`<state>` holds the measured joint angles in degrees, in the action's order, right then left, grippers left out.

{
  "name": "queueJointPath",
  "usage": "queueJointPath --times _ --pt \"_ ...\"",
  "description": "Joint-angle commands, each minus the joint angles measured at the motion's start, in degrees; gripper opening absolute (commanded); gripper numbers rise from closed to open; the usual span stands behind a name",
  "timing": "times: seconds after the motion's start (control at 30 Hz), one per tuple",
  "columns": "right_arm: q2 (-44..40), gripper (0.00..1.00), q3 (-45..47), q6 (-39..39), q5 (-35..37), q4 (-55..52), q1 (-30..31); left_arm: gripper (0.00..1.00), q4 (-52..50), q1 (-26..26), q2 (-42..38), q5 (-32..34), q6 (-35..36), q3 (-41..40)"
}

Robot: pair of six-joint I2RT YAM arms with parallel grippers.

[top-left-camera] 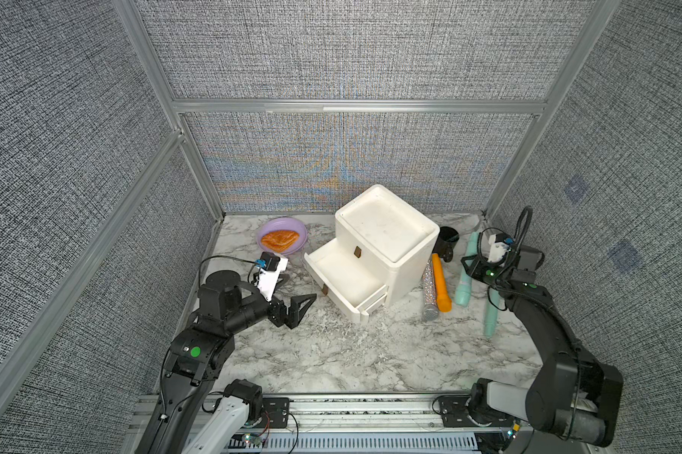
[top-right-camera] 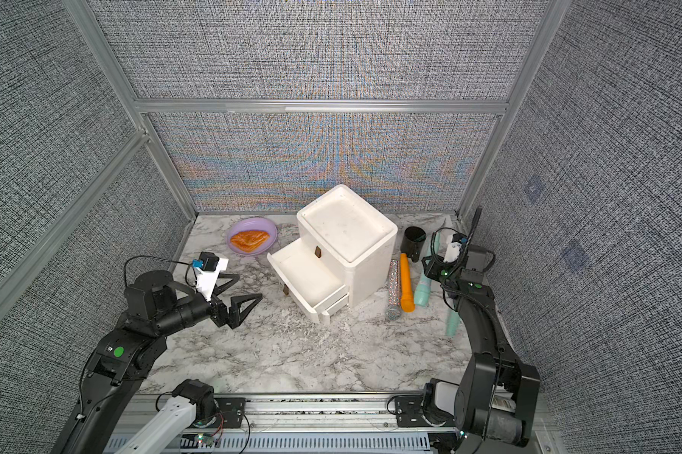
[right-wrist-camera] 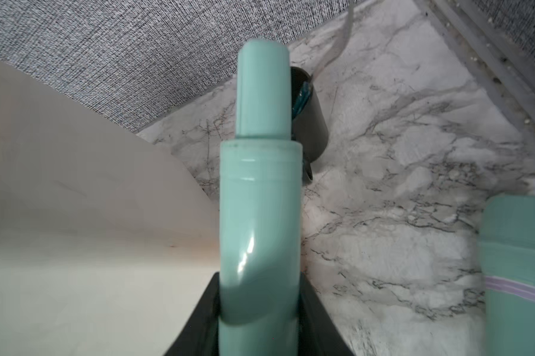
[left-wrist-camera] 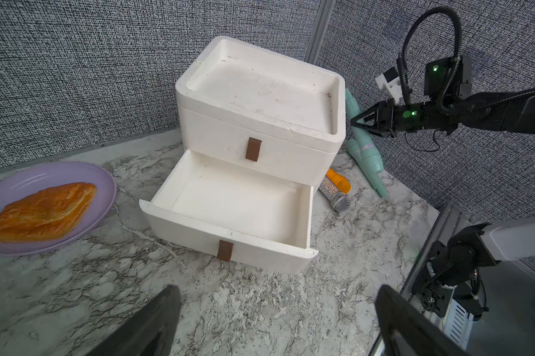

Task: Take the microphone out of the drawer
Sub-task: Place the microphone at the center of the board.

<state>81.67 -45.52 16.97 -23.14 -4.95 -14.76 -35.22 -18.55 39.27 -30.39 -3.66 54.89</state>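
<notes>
We see a big marble worktop (top-left-camera: pixel 331 353). Near the back of it stands a white box (top-left-camera: pixel 410 271) with two drawers. The bottom drawer (top-left-camera: pixel 345 275) is pulled out, and we see only its white floor. The top drawer (top-left-camera: pixel 374 255) is shut. Left of the box sits a purple plate (top-left-camera: pixel 276 226) with a brown pastry (top-left-camera: pixel 279 240) on it.

The microphones are all out of the drawer, on the right side of the box. A sparkly microphone (top-left-camera: pixel 429 293) lies just beside the box, touching an orange microphone (top-left-camera: pixel 440 285). Further right is a teal microphone (top-left-camera: pixel 463 291). The other teal microphone (top-left-camera: pixel 491 314) lies near the worktop's right edge. A black cup (top-left-camera: pixel 447 239) stands behind them.

The right gripper (top-left-camera: pixel 468 267) is at the teal microphone, and its fingers (right-wrist-camera: pixel 198 323) pinch it from both sides. It is lifted. The left gripper (top-left-camera: pixel 302 287) hangs just left of the open drawer, touching nothing, with its fingers (left-wrist-camera: pixel 149 323) spread wide.
</notes>
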Motion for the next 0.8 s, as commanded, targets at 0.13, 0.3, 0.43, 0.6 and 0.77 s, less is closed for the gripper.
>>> queueJointPath --times 0.13,0.3,0.43,0.6,0.77 --pt "3.80 0.00 5.56 2.66 3.91 9.00 -1.45 1.00 1.60 0.09 0.37 -0.85 0.15 0.13" --pt "7.01 0.00 8.68 2.59 3.17 12.20 -1.50 1.00 1.83 0.09 0.26 -0.84 0.07 -0.13" --pt "10.82 0.00 8.31 1.64 2.75 13.19 -1.53 1.00 1.74 0.04 0.72 -1.33 0.06 0.21" --pt "16.68 0.00 4.87 0.30 -0.72 12.49 -1.12 1.00 1.74 0.08 0.73 -1.51 -0.12 0.13" --pt "19.42 0.00 2.48 -0.62 -1.21 10.38 -0.03 1.00 1.66 0.08 0.13 -1.44 -0.03 -0.04"
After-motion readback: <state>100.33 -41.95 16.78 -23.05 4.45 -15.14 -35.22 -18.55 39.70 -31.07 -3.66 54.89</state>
